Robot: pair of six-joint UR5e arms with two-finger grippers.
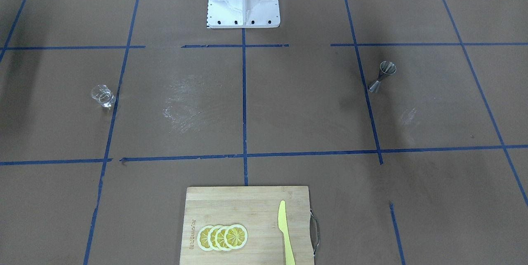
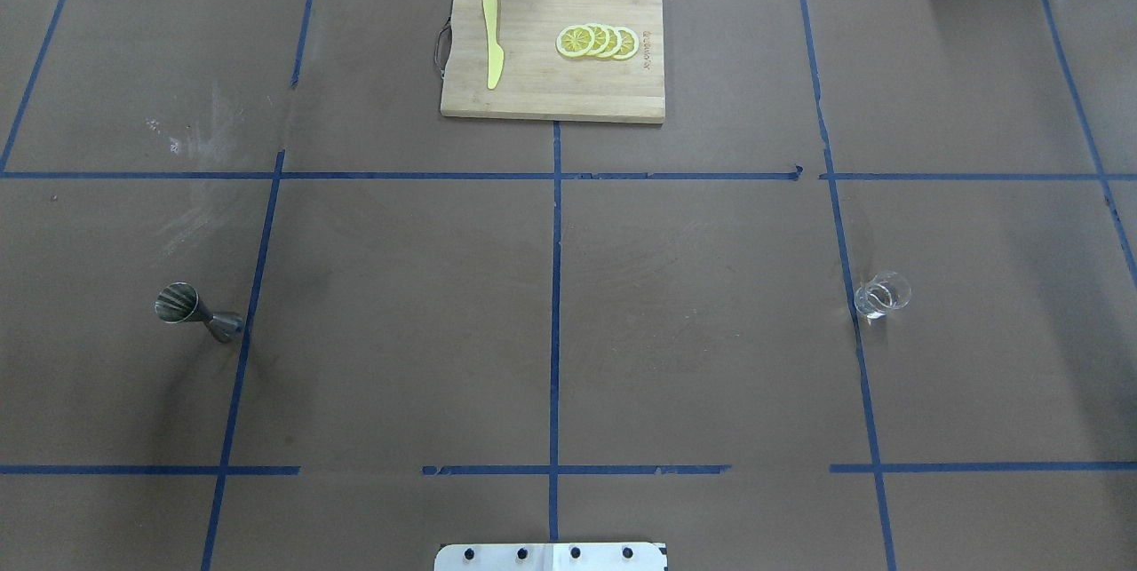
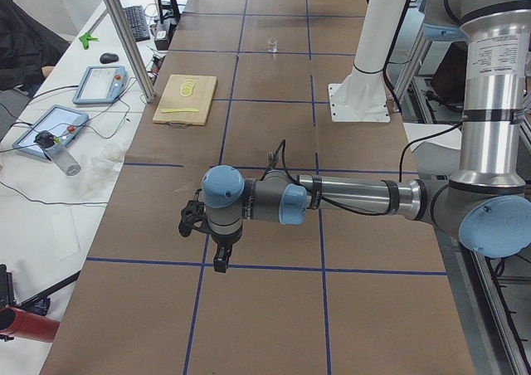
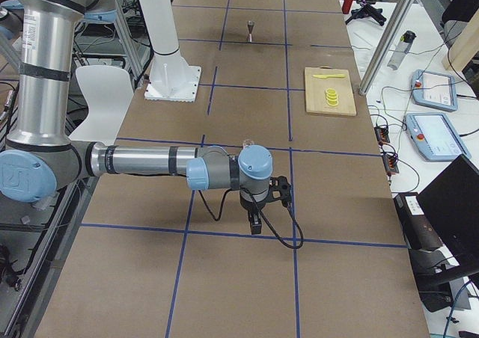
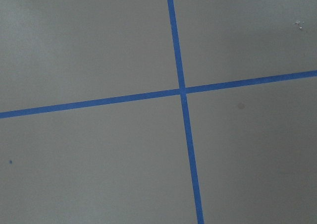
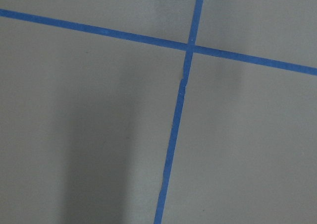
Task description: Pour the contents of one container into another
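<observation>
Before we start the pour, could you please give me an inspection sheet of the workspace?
Surface: table, brown cover with blue tape grid; whitish scuffs.
Job's things: cup upright on the robot's right; jigger upright on its left; far apart, neither held.
Clutter: board at the far edge, carrying knife and lemon slices.
Grippers: left gripper and right gripper hang over bare table; jaws cannot be judged.
Cables: cable loops below the right wrist; another by the left.
Surroundings: pendants on side benches.
</observation>
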